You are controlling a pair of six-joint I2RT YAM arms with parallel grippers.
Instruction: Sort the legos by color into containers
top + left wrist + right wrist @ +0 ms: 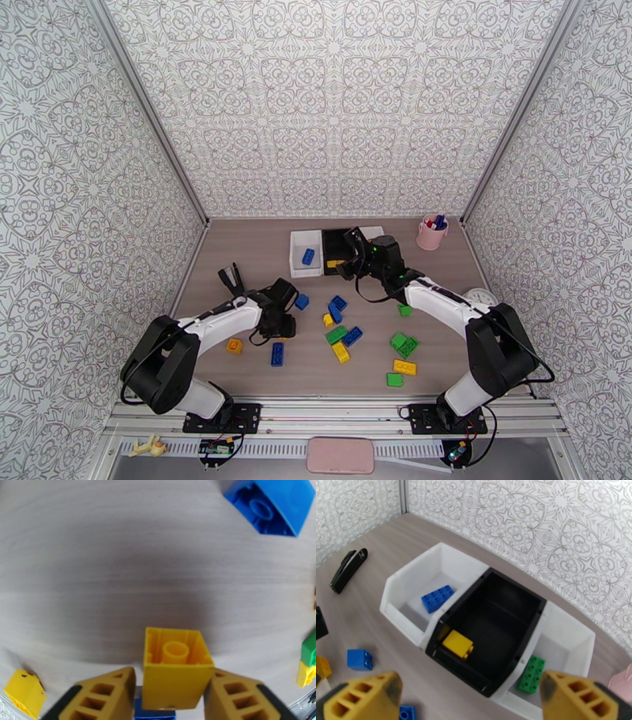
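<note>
The right tool (474, 701) hangs spread wide over the three bins, holding nothing. The bins stand in a row, touching side to side, just ahead of it.

The black bin (513, 582) lies straight ahead between the fingers, and a second yellow brick (457, 644) rests at its near left corner. The left white bin (391, 594) is ahead toward the left finger and holds one blue brick (437, 597) lying flat. The right white bin (576, 630) is ahead of the right finger, with one green brick (530, 674) at its near end.

A loose blue cube (359, 659) sits on the surface (375, 630) just beyond the left finger. A stapler (347, 570) lies farther off on that side.

The left tool (170, 675) is low over the surface and drawn in on a yellow brick (175, 669). The brick sits between the fingertips, with its hollow underside facing the wrist camera. The right finger is against it, and the left finger (106, 693) is touching it or a sliver off. A blue piece (154, 713) shows beneath the brick. Ahead and to the right lies an upturned blue brick (268, 503), and another yellow piece (23, 693) sits outside the left finger.

In the top view, the rest of the legos (340, 335) are scattered between the two tools, well short of the bins.
</note>
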